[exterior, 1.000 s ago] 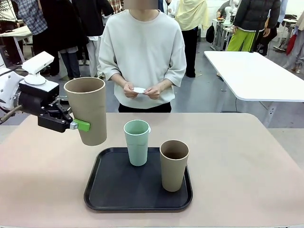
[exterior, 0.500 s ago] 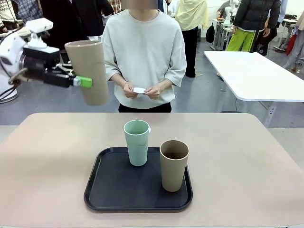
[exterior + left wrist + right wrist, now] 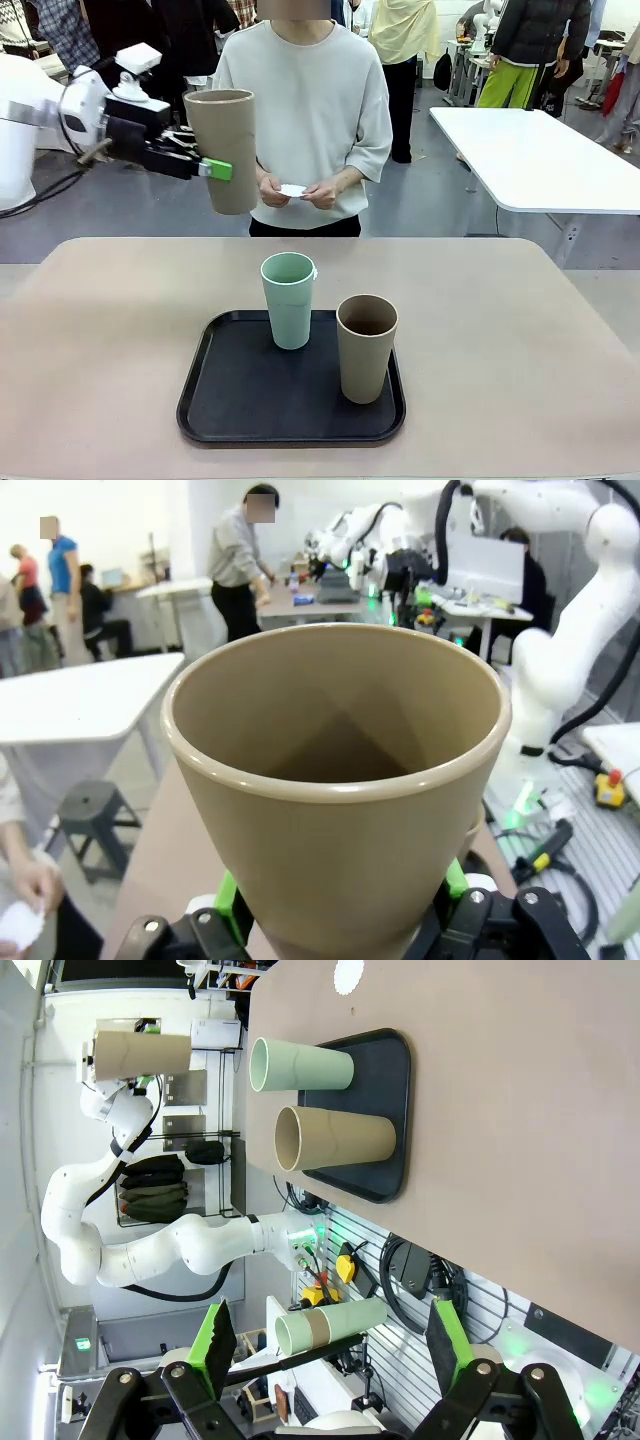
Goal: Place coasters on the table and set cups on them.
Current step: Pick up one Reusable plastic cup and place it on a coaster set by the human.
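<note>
- Left gripper point(image 3: 216, 170) is clamped on a brown-tan cup point(image 3: 226, 150), aloft at the table's point(image 3: 520, 340) ten o'clock.
- Right gripper point(image 3: 328, 1335) has its fingers spread apart.
- Mint cup point(image 3: 288, 298) stands at the tray's point(image 3: 230, 400) twelve o'clock, second brown-tan cup point(image 3: 366, 345) at four.
- Person's hands point(image 3: 272, 188) hold a white coaster point(image 3: 293, 190).

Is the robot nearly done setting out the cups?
Not nearly. Done: one coaster lies on the table. In hand: the left gripper holds a brown cup aloft. Left: the mint cup and other brown cup stand on the tray, no cup on a coaster.

Front and rolled right wrist views share the table point(image 3: 100, 340).
</note>
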`<state>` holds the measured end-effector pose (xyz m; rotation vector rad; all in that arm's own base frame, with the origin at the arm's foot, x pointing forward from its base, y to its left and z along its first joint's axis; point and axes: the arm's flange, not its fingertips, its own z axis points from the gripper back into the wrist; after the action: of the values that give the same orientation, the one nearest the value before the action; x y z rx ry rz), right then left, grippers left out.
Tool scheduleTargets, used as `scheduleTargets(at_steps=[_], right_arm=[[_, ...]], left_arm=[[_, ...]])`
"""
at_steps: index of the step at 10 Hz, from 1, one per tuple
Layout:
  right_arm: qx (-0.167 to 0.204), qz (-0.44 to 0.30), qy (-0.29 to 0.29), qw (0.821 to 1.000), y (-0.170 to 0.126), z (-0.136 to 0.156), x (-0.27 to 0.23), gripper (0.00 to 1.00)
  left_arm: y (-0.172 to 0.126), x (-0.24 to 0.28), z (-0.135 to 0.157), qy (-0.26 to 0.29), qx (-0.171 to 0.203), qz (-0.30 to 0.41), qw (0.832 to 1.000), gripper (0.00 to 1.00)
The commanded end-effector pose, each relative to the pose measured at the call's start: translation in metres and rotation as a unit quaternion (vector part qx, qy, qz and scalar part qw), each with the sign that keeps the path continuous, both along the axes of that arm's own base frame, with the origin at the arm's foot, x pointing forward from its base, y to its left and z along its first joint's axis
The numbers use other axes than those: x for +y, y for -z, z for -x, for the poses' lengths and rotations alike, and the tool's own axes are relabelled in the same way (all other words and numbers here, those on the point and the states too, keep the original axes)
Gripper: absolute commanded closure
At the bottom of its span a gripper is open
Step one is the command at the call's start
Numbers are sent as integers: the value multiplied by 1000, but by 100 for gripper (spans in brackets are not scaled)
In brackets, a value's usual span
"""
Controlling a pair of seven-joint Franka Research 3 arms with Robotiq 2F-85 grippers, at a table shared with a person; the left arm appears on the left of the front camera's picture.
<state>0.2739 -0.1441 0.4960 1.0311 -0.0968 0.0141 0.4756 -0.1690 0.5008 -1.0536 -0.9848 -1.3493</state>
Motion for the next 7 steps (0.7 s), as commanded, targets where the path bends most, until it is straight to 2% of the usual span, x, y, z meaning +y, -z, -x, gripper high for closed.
scheduleTargets(at_steps=[1, 4, 5, 6, 7], right_arm=[[-1, -6, -1, 1000, 0, 0, 0, 0], [-1, -6, -1, 1000, 0, 0, 0, 0], [-1, -6, -1, 1000, 0, 0, 0, 0], [-1, -6, -1, 1000, 0, 0, 0, 0], [-1, -6, -1, 1000, 0, 0, 0, 0]], left_arm=[[8, -13, -33, 13, -48, -1, 999, 15], [25, -25, -68, 18, -53, -6, 998, 15], [29, -27, -68, 20, -48, -15, 999, 15], [26, -27, -55, 38, -38, -16, 998, 15], [31, -22, -63, 15, -41, -2, 999, 15]])
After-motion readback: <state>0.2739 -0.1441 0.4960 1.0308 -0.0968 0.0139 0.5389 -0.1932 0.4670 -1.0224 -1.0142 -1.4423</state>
